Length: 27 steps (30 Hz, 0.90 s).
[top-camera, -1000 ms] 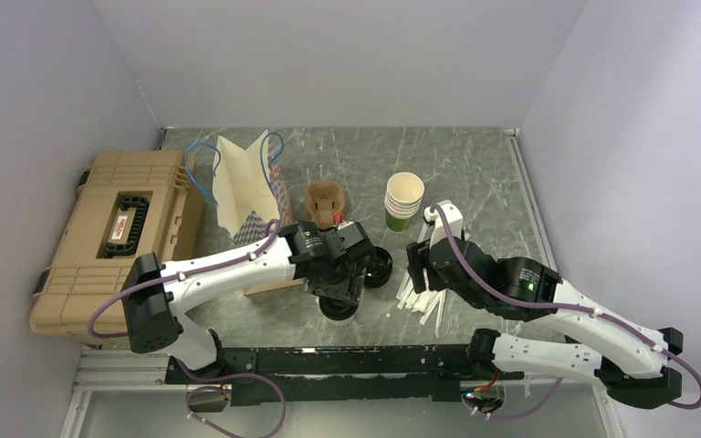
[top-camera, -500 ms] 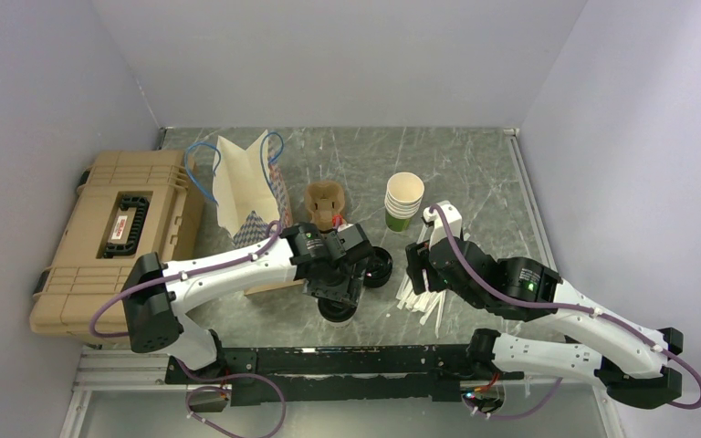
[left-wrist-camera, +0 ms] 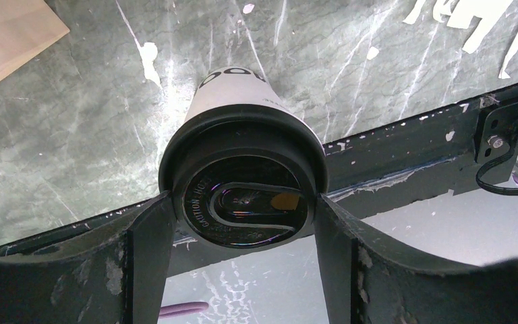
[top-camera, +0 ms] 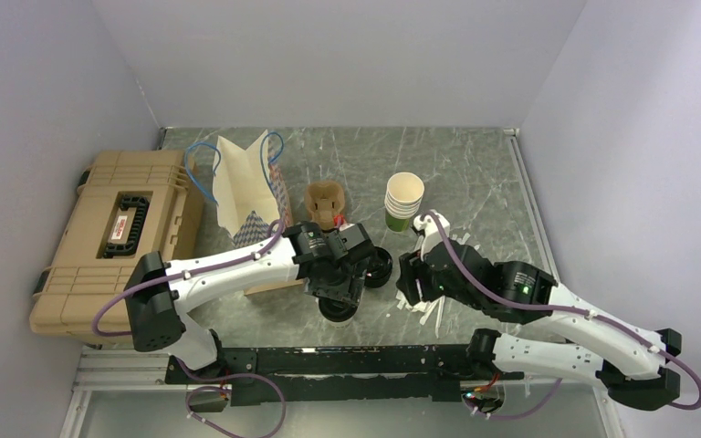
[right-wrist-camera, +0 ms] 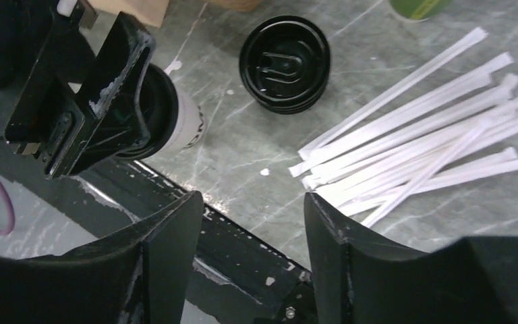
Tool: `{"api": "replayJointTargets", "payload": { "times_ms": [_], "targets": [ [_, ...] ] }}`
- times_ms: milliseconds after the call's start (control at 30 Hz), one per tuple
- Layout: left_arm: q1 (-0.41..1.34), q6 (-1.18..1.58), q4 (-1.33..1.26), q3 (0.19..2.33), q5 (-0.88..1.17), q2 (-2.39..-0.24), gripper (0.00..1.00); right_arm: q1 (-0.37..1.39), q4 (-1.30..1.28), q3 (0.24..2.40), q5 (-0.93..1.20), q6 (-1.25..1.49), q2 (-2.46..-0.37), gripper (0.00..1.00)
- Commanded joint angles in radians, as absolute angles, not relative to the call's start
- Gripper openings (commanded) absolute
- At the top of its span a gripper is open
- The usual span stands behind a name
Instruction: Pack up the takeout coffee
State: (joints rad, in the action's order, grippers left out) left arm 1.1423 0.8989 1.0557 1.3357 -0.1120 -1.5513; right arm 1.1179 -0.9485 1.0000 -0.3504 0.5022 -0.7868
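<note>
Two matte black left fingers (left-wrist-camera: pixel 145 256) are clamped on the glossy round black plastic lid (left-wrist-camera: pixel 243 202) of a small pale cream paper cup (left-wrist-camera: pixel 236 94), one on each side of the rim. The cup is held at the near edge of the veined grey-green stone counter (left-wrist-camera: pixel 74 121). The right fingers (right-wrist-camera: pixel 168 250) are spread with nothing between them. Beyond them lie stacked black lids (right-wrist-camera: pixel 284 64) and flat white paper-wrapped straws (right-wrist-camera: pixel 432 142).

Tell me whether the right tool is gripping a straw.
No, the right tool stands open with nothing between its jaws; the straws lie loose on the table.
</note>
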Motion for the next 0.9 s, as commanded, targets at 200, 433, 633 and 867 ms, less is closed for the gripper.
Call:
{"api": "replayJointTargets", "payload": {
  "times_ms": [200, 433, 633, 867],
  "targets": [
    [1.163, 0.901, 1.064, 1.310, -0.138, -1.613, 0.31, 1.118, -0.729, 0.843, -0.172, 0.628, -0.766, 0.46],
    [1.170, 0.909, 1.058, 1.301, -0.146, -1.623, 0.30, 1.118, -0.670, 0.811, -0.135, 0.663, -0.767, 0.36],
    [1.176, 0.908, 1.063, 1.303, -0.150, -1.640, 0.29, 1.118, -0.667, 0.810, -0.149, 0.673, -0.757, 0.36],
    [1.181, 0.907, 1.072, 1.324, -0.153, -1.635, 0.32, 1.118, -0.679, 0.814, -0.167, 0.674, -0.752, 0.39]
  ]
}}
